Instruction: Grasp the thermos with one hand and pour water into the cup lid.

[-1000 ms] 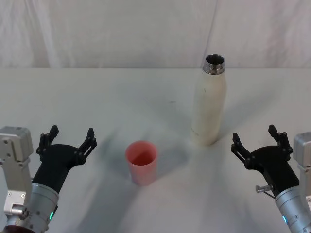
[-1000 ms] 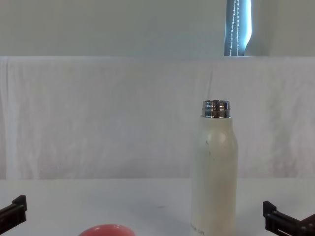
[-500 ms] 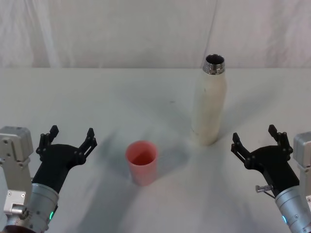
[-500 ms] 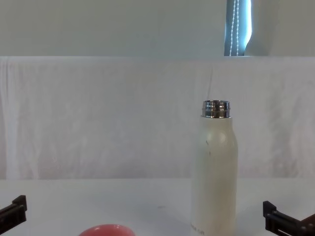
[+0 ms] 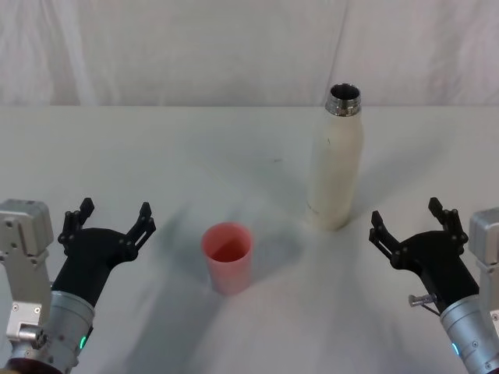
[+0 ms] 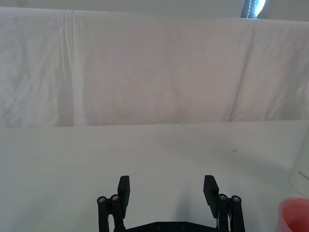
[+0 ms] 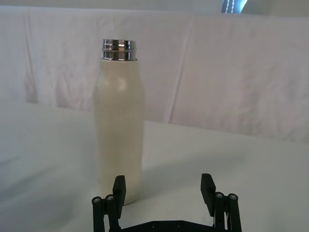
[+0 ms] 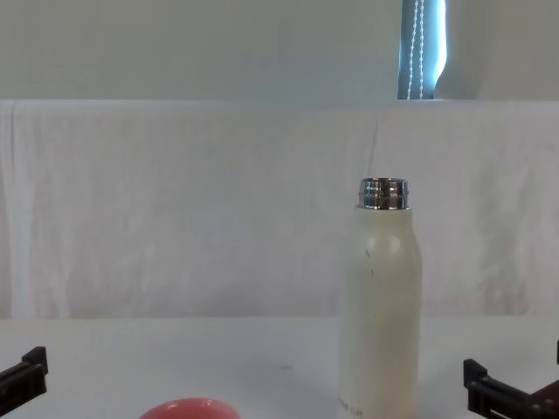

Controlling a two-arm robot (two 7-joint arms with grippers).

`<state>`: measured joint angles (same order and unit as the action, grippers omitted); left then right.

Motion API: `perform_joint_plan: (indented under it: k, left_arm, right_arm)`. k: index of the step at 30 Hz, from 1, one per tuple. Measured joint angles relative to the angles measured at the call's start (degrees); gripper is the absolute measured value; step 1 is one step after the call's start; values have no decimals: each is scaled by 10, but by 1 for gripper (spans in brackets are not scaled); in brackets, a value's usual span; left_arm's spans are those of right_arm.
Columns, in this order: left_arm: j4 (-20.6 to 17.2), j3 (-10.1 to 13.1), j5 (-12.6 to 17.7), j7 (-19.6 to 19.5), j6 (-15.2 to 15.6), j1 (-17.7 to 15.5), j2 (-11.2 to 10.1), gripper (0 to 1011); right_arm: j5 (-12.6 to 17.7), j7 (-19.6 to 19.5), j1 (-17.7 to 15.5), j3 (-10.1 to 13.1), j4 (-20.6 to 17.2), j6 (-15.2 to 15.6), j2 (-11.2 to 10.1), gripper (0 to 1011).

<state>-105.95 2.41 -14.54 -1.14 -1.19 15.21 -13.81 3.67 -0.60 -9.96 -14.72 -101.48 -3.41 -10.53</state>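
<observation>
Table: we see a plain white table (image 5: 156,156) running back to a white cloth backdrop (image 5: 195,47) hung along its far edge
Room: above the cloth, a pale wall with a narrow bright strip (image 8: 423,48)
Thermos: the thermos (image 5: 337,164) stands upright right of centre, steel neck uncapped
Cup lid: the cup lid (image 5: 228,257) sits mouth up, left of and nearer to us than the thermos, well apart from it
Left gripper: our left gripper (image 5: 109,222) waits near the front left, fingers spread, holding nothing
Right gripper: our right gripper (image 5: 407,224) is near the front right, fingers spread, just short of the thermos
Free space: bare table lies between both grippers and around both things
Writing: small grey print near the thermos base, too small to read
</observation>
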Motion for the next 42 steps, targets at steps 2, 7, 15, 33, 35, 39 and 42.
perform_joint_plan:
  k: [2, 7, 15, 33, 35, 39, 42]
  left_arm:
    - [0, 0, 0, 0, 0, 0, 0, 1001]
    - [0, 0, 0, 0, 0, 0, 0, 1001]
    - [0, 0, 0, 0, 0, 0, 0, 1001]
    - [0, 0, 0, 0, 0, 0, 0, 1001]
    - [0, 0, 0, 0, 0, 0, 0, 1001]
    - [0, 0, 0, 0, 0, 0, 0, 1001]
    - [0, 0, 0, 0, 0, 0, 0, 1001]
  right_arm:
    - [0, 7, 1, 1, 1, 3, 3, 1001]
    - [-4, 19, 9, 1, 8, 8, 11, 1001]
    - [-13, 38, 30, -2, 28, 11, 27, 1001]
    - [-21, 72, 84, 4, 82, 14, 64, 1001]
    - [-21, 74, 90, 3, 87, 14, 67, 1001]
    - [-19, 79, 103, 2, 100, 14, 73, 1001]
    - [-18, 81, 109, 0, 107, 14, 76, 1001]
